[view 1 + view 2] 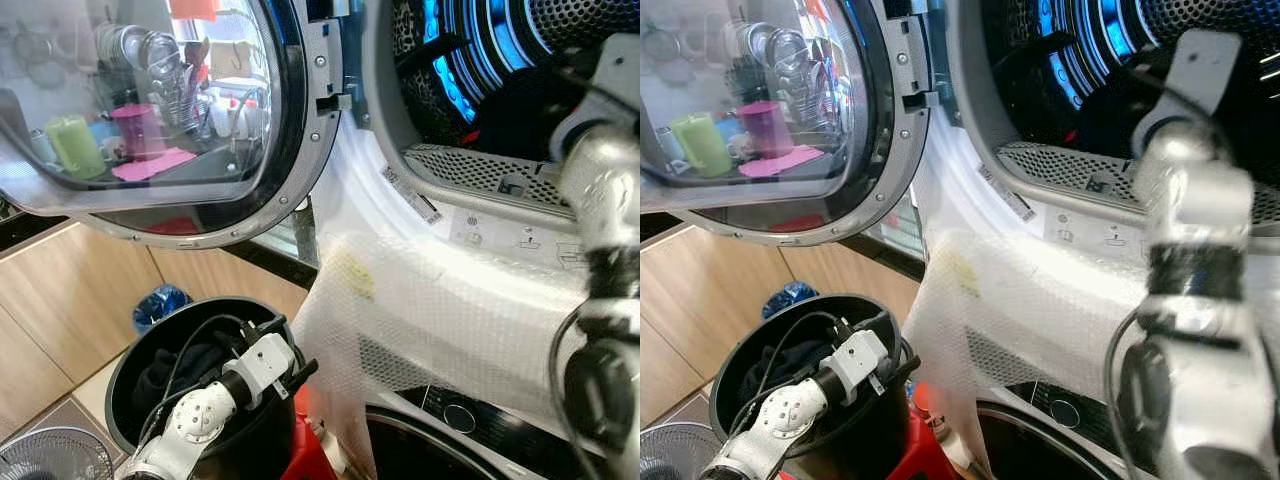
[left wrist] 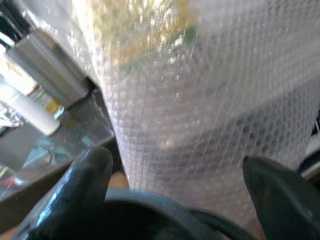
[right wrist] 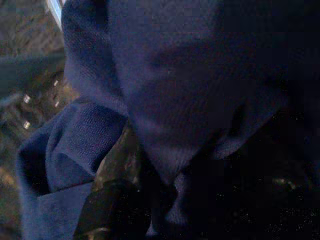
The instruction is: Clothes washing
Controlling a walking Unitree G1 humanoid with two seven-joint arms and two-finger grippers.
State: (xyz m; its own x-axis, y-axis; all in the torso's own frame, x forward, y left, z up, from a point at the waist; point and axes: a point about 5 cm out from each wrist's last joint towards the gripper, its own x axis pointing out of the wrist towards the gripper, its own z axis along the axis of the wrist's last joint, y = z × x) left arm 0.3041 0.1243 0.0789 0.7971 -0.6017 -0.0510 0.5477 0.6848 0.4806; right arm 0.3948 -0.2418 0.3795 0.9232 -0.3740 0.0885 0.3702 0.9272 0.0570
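right gripper (image 3: 107,200) is deep in the drum (image 1: 500,60), wrapped in folds of dark blue cloth (image 3: 165,100); one black finger shows against the fabric, the cloth looks draped over it, but i cannot tell whether the fingers are clamped or let go. right arm (image 1: 1190,250) reaches up past the door ring into the blue-lit washer (image 1: 440,210), so this reads as the loading step, a garment being carried into the drum.

left gripper (image 2: 175,200) hangs low over the black basket (image 1: 125,375), fingers spread wide and holding nothing, pointed at the bubble wrap (image 1: 420,300) that covers the washer front. more dark clothes (image 1: 165,375) wait in that basket, well below the drum mouth.

to do this well, i'd say push the cloth well past the perforated lip before letting go, so no hem trails back over the rim and catches in the door seal.

room is tight. round glass door (image 1: 150,110) stands swung open on the left, its hinge edge just beside the opening, and the wrapped front bulges out just beside the basket. the open path lies straight up between door and right arm; the left arm should lift along that lane, staying off the wrap.
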